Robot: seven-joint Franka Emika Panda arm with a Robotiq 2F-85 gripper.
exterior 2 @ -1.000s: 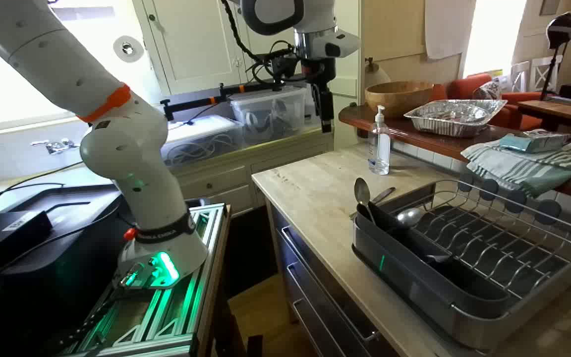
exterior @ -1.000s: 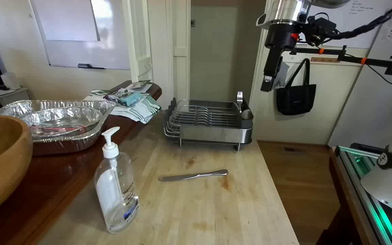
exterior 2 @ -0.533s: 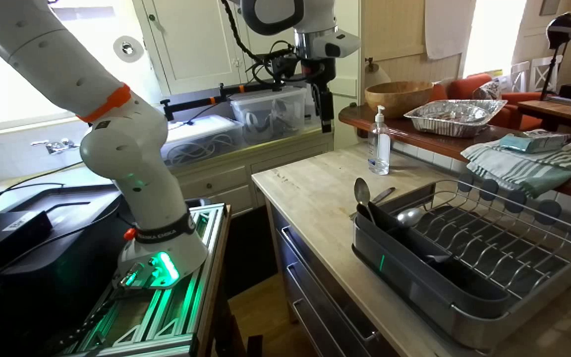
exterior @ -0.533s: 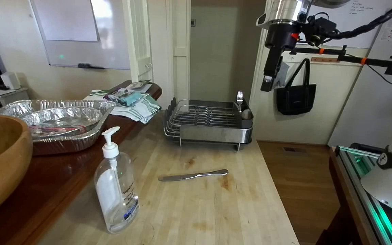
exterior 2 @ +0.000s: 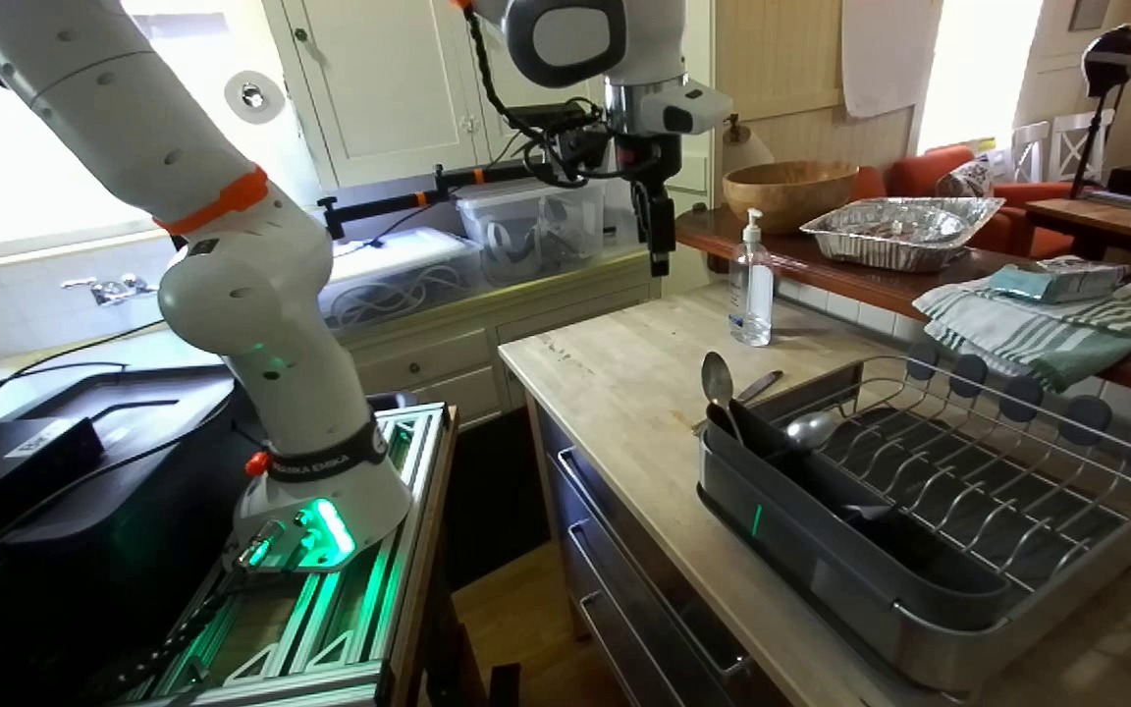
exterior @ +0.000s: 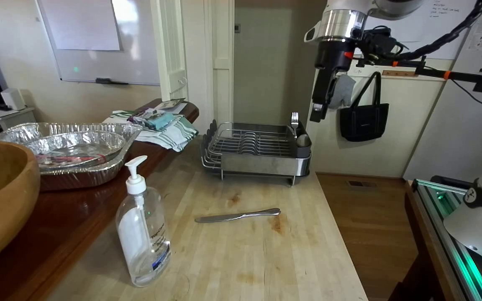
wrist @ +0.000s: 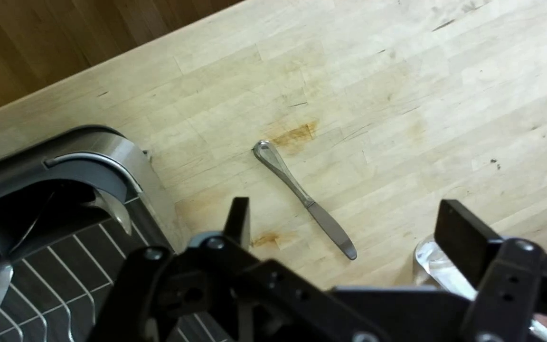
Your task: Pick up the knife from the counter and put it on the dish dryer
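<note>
The silvery knife [exterior: 237, 215] lies flat on the pale wooden counter [exterior: 224, 259], between the soap bottle and the dish dryer [exterior: 262, 165]. In an exterior view the dish dryer [exterior 2: 821, 589] hides part of the knife [exterior 2: 760, 385]. My gripper [exterior: 318, 113] is high above the counter, near its edge on the robot's side; it also shows in an exterior view [exterior 2: 659, 260]. In the wrist view the gripper [wrist: 344, 207] is open with nothing between its fingers. The knife [wrist: 304, 197] lies below, its blade between the fingertips in the picture and its handle beyond them.
A clear soap bottle [exterior: 142, 234] stands upright on the counter. The dryer's cutlery holder has a fork [exterior: 294, 121] and spoons [exterior 2: 718, 378]. A foil tray [exterior: 90, 177], a wooden bowl [exterior: 6, 200] and striped towels [exterior: 170, 133] sit on a raised dark ledge.
The arm has moved in the last half second. My gripper is a little lower and farther toward the counter. The knife, dish dryer and bottle have not moved.
</note>
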